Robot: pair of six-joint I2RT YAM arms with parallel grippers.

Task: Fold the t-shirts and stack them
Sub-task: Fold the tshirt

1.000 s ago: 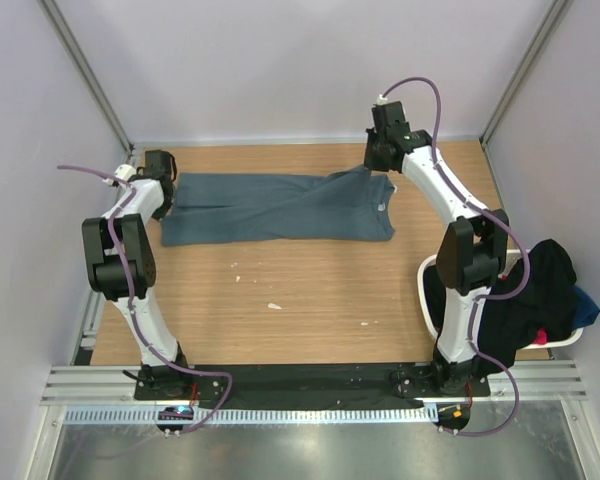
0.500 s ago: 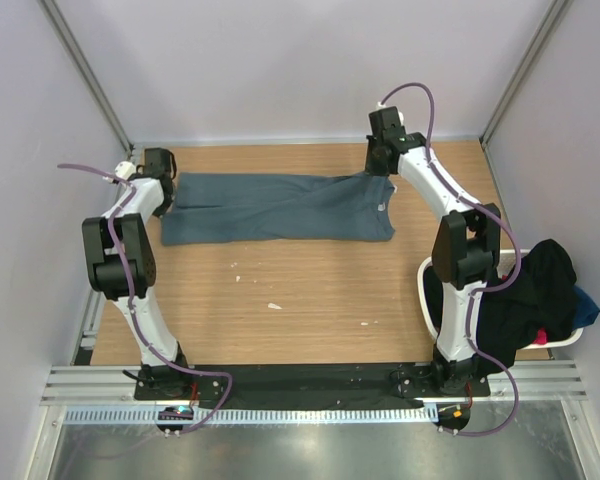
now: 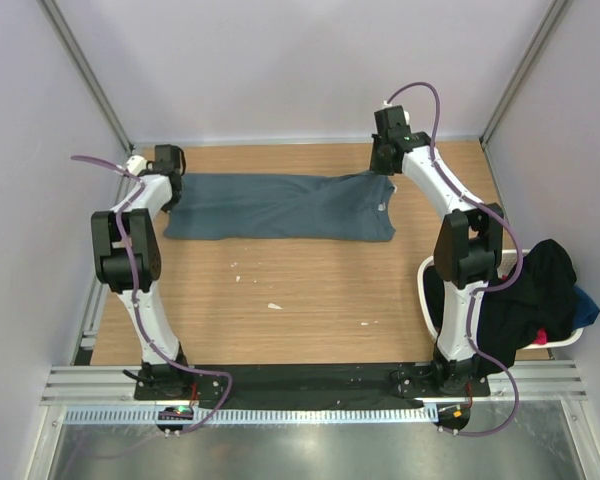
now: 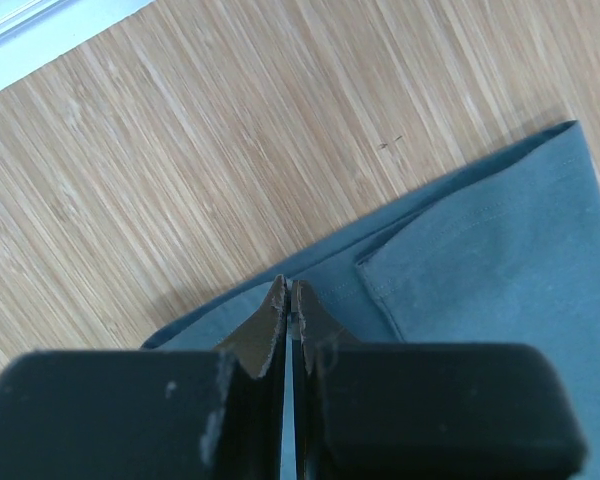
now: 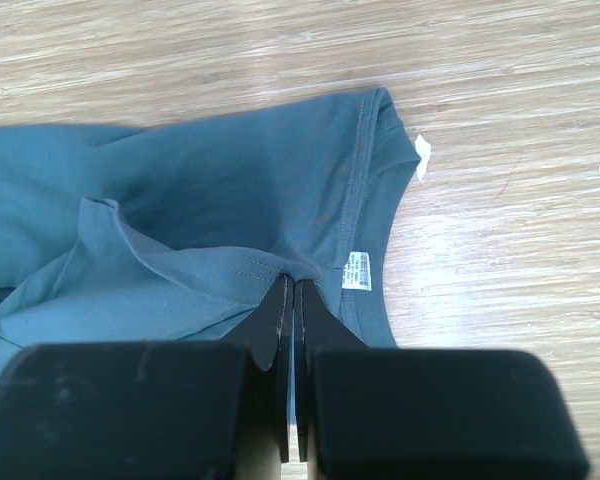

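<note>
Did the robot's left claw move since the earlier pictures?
Yes. Seen from above, the left gripper, shut on the blue-grey t-shirt, has shifted a little right, away from the table's left edge.

A light wood-grain desk [image 3: 310, 290] fills the enclosure, its grain running left to right. Plain pale lilac-grey walls [image 3: 280, 70] close it on the far, left and right sides, with slanting metal posts [image 3: 87, 72] at the far corners. Along the near edge lie aluminium rails [image 3: 80, 385] and a brushed metal sheet [image 3: 310, 450]. The light is soft and even.
</note>
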